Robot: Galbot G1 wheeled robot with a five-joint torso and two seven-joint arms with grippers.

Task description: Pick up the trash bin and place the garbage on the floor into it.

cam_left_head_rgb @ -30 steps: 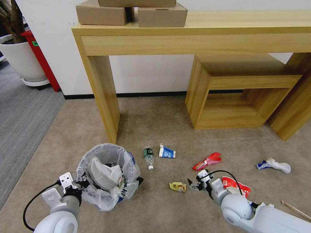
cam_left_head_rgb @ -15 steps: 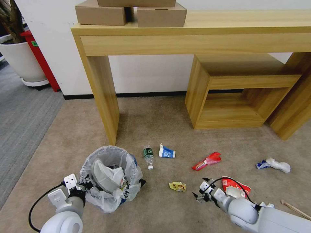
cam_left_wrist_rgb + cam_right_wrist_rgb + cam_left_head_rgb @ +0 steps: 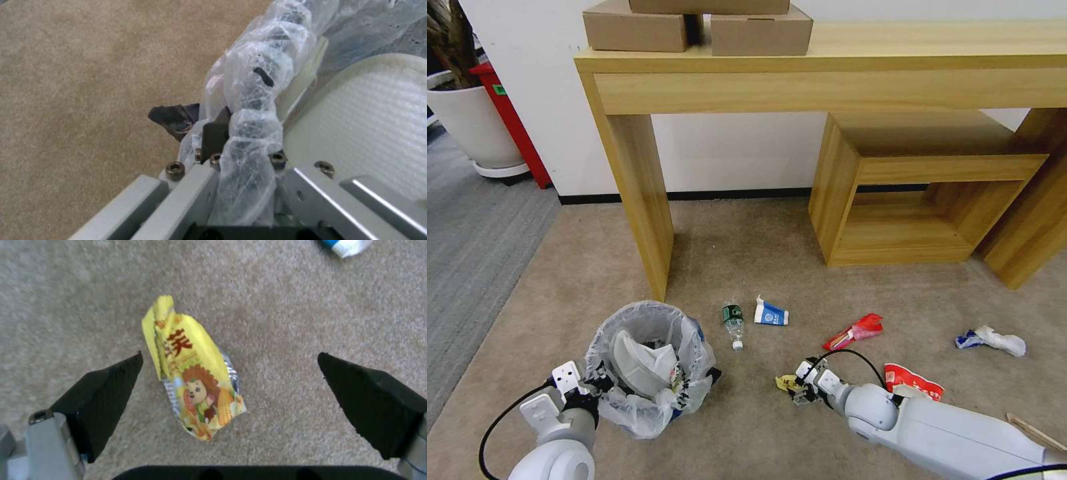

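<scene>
Carpet [image 3: 747, 427] lies bare around the yellow wrapper [image 3: 788, 383], with clear room on every side; a red and white wrapper [image 3: 912, 385] sits well apart beside the right arm. The right gripper [image 3: 802, 389] hangs low over the yellow wrapper with its fingers [image 3: 100, 400] spread wide, one on each side, neither touching it. In the right wrist view the wrapper [image 3: 195, 380] lies flat, its long axis running roughly straight out from the gripper, between the two pads, its crumpled end pointing away from the wrist.

Farther toward the wooden table leg [image 3: 640, 200], a small plastic bottle [image 3: 733, 323] lies with its white cap toward the robot, just beside a blue and white carton [image 3: 771, 313]. A red wrapper [image 3: 854, 331] and a white tissue [image 3: 994, 340] lie off to the right.

The left gripper [image 3: 595, 389] is clamped on the near rim of the trash bin [image 3: 650, 367], pinching the plastic bag [image 3: 253, 110] over the edge. A white slipper [image 3: 637, 360] stands inside the bin.
</scene>
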